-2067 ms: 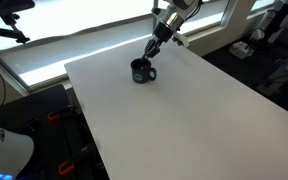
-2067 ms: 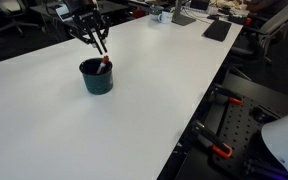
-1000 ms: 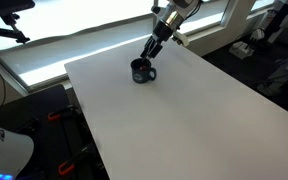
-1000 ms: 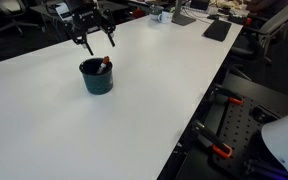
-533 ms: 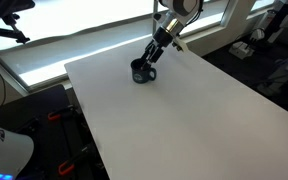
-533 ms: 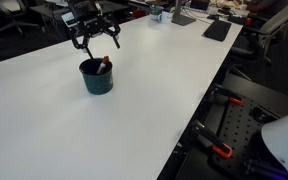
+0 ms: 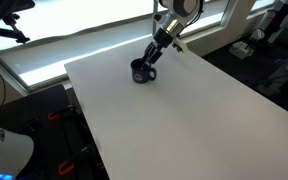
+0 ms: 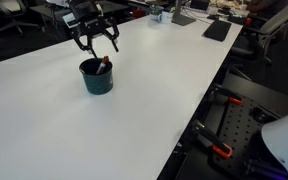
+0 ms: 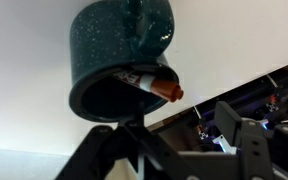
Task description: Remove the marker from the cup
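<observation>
The cup [image 8: 95, 79] is a dark glossy mug standing upright on the white table [image 8: 154, 110], and it also shows in an exterior view [image 7: 141, 72]. The marker [image 8: 104, 66] leans inside it, with its reddish-brown end poking over the rim. My gripper [image 8: 97, 48] hangs just above the cup's mouth, open, its two fingers spread either side of the marker's top and nothing between them. In the wrist view the cup [image 9: 119, 45] fills the top and the marker [image 9: 159, 87] juts over its rim, above my gripper [image 9: 174, 150].
The cup stands near the table's far corner [image 7: 169, 48], close to the window ledge [image 7: 74, 40]. A dark flat device [image 8: 216, 30] lies at the far end of the table. Black equipment with red clamps [image 8: 224, 140] stands beside the table's long edge.
My gripper opened from nearly shut and came down slightly over the cup. The marker and cup have not moved.
</observation>
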You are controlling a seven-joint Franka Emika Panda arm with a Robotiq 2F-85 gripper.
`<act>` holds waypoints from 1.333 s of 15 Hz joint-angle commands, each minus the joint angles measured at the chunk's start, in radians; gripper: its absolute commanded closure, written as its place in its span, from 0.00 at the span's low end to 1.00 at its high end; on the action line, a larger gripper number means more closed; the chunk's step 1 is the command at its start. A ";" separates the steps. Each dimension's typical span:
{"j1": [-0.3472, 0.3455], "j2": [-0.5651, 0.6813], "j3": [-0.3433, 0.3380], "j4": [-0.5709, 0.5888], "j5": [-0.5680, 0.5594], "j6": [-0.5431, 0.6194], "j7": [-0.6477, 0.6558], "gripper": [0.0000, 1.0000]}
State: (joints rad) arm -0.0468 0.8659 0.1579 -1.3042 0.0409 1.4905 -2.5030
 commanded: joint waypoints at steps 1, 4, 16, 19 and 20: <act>0.004 0.003 -0.004 0.016 0.009 -0.006 0.014 0.01; 0.001 0.007 -0.006 0.017 0.005 -0.003 0.009 0.00; -0.017 0.020 -0.015 0.012 0.010 0.005 0.015 0.48; -0.016 0.020 -0.015 0.010 0.009 0.006 0.016 0.54; -0.015 0.019 -0.015 0.010 0.009 0.006 0.017 0.43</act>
State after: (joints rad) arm -0.0667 0.8856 0.1454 -1.3038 0.0410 1.4923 -2.5029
